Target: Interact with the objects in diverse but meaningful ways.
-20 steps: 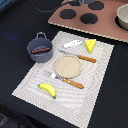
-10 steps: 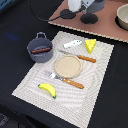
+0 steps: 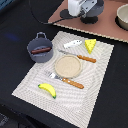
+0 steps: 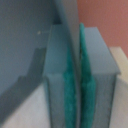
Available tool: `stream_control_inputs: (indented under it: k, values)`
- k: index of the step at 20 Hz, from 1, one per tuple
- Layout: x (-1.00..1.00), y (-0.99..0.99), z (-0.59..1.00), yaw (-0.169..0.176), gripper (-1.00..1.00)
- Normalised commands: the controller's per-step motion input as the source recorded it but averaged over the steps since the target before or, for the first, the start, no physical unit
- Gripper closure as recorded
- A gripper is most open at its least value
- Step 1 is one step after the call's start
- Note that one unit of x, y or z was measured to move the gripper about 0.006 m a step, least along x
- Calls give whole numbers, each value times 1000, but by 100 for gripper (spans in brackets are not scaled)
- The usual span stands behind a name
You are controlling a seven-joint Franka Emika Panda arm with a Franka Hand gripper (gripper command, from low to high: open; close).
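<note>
Wrist view only: gripper (image 4: 80,95) pads closed on a grey pot's thin wall.

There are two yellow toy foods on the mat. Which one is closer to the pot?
The banana. It lies by the mat's near edge, below the pot, while the cheese wedge sits farther off beyond the white-and-blue tool.

White boxy gripper (image 3: 80,7) body with rounded edges, partly cut by frame top, image blurred. Dark round pot held by it. In wrist view: two grey block-shaped fingers (image 4: 56,65), inner pads teal-green rubber (image 4: 72,95), faces gripping the pot's thin grey wall, very blurred.
</note>
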Motion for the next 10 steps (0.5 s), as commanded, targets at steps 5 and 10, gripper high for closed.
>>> stream_control_inputs:
  k: [5, 10]
  values:
    - [430, 193, -26, -15, 100]
    - [398, 181, -97, -16, 100]
